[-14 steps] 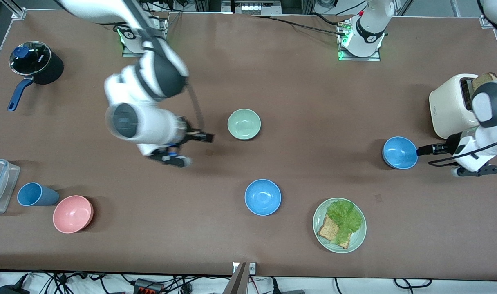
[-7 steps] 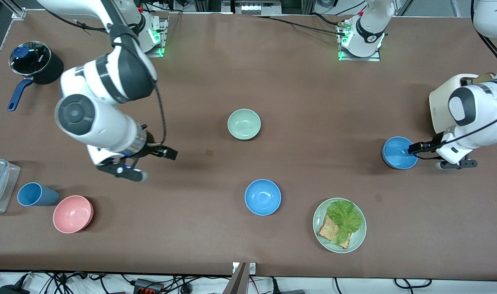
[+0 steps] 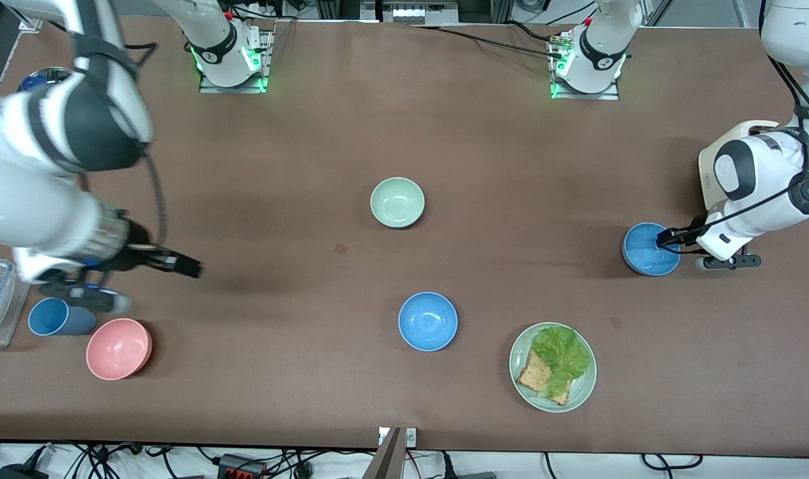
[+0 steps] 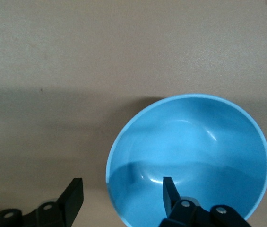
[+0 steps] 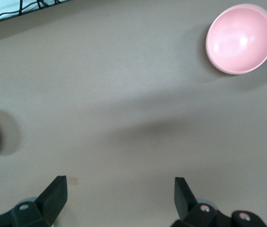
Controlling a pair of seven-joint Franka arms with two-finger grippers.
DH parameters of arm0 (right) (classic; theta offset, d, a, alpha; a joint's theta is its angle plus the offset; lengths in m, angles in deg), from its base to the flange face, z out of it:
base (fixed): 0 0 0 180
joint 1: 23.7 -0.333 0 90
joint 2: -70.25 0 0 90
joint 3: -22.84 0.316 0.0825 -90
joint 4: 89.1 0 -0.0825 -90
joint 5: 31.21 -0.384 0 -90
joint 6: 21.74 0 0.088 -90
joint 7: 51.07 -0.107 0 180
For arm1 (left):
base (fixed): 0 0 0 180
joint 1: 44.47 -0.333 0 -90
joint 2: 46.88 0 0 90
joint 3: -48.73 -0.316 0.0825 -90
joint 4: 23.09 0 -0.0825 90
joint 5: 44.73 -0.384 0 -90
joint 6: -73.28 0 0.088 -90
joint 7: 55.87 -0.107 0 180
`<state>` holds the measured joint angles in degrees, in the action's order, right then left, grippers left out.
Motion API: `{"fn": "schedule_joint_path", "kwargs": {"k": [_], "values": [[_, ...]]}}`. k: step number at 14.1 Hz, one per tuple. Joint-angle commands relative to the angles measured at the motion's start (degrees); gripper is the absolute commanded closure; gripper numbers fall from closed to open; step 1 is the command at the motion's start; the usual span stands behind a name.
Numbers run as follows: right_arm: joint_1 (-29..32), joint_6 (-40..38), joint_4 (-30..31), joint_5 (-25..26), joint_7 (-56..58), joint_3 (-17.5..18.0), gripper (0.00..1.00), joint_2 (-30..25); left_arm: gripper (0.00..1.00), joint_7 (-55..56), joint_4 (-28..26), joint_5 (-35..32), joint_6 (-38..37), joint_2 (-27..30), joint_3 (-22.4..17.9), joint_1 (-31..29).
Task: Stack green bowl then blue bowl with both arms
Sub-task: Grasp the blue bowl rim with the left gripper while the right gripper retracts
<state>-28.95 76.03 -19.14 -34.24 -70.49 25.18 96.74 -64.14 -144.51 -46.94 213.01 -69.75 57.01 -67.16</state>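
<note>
The left wrist view shows what the front view cannot: the left gripper [image 4: 121, 191] spread apart astride the rim of the blue bowl [image 4: 188, 161], one finger inside, one outside, not clamped. The right gripper [image 5: 120, 194], also spread, hangs over bare brown table [image 3: 278, 166] near the pink bowl [image 5: 240, 39]. The green bowl [image 3: 397, 202] sits mid-table, farther from the front camera than a second blue bowl [image 3: 428, 321].

A robotics lab, set up like a kitchen: two arm bases [image 3: 230, 50] bolted to a brown table [image 3: 298, 166], cables [image 3: 245, 462] (probably power strips too) along its edge, with a toaster [image 3: 724, 169], pot [image 3: 38, 80] and bowls [image 3: 428, 321].
</note>
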Motion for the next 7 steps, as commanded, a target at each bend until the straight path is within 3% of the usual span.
{"fn": "schedule_joint_path", "kwargs": {"k": [1,3,5,7], "values": [[4.97,-0.47,5.09,0.57,8.23,0.04,0.00,-5.64,0.74,-0.96,-0.66,-0.69,1.17,0.46,0.42,-0.60],[5.16,-0.47,7.20,0.57,16.13,-4.34,0.00,-8.20,0.85,-0.96,-0.57,-0.69,1.25,-0.06,0.51,-0.69],[7.09,-0.56,7.56,0.57,20.90,-4.98,0.00,-9.70,0.96,-1.05,-0.39,-0.69,1.87,-0.68,0.69,-1.39],[7.71,-2.83,8.17,0.83,21.09,-4.98,0.00,-11.19,1.00,-1.05,-0.31,-0.69,1.61,-0.42,0.95,-1.39]]}}
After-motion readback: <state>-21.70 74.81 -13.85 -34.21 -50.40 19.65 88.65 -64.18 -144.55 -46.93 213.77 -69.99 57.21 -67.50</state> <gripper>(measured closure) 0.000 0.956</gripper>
